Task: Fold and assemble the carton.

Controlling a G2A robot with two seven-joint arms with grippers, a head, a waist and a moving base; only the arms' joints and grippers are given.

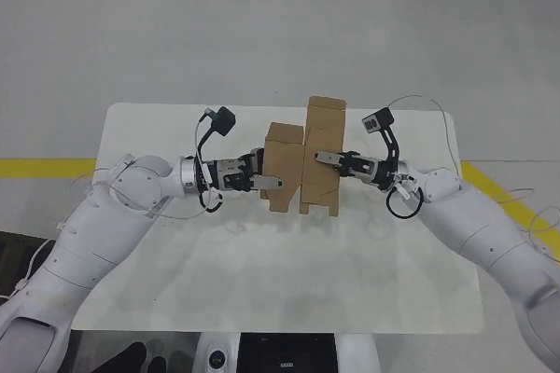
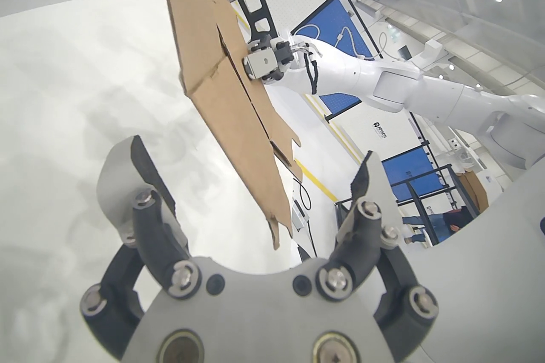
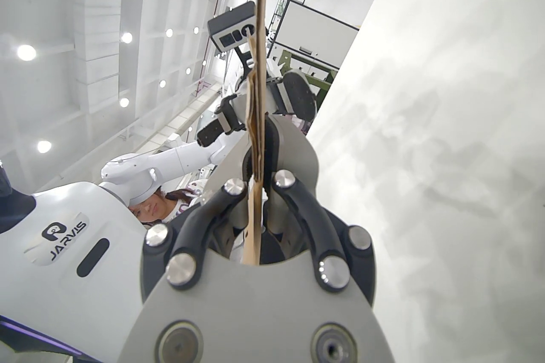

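The carton, a flattened brown cardboard blank with notched flaps, sits in the upper middle of the top view over the white table. The right gripper is clamped on its edge from the frame's right. The left gripper is at the carton's left edge, fingers spread wide apart, touching no cardboard.

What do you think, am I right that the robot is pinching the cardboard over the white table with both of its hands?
Not quite. Only the right hand pinches the cardboard over the white table. The left wrist view shows the left hand with its fingers wide open by the cardboard's edge, not squeezing it.
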